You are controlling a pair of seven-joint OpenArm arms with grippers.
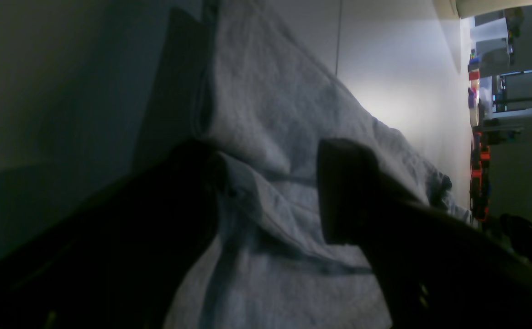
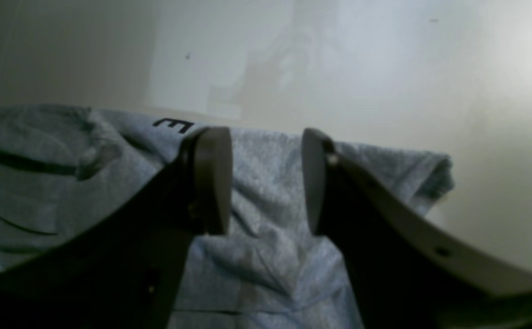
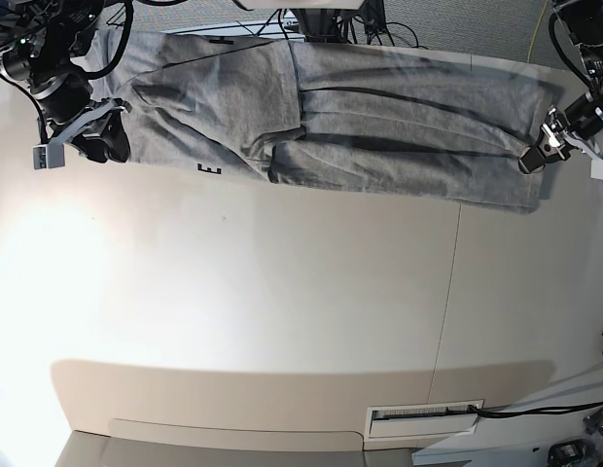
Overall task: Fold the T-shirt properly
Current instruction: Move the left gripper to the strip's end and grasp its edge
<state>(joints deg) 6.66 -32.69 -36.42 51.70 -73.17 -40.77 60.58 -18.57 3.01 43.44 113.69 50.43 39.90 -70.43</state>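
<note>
A broad pale table (image 3: 233,311) fills the view, bare in front of me, with the T-shirt (image 3: 379,117) stretched long and narrow along its far edge, already doubled lengthwise with one black letter peeking out at the near hem. My left gripper (image 1: 270,192) straddles a ridge of cloth at its end, fingers well apart, not yet pinching. My right gripper (image 2: 266,183) sits over the other end, partly spread, nothing clamped. I judge I am at the grasping step before the crosswise fold: the left must close on its end, then carry it toward the other. The table's far edge lies close; the open room is nearer.
</note>
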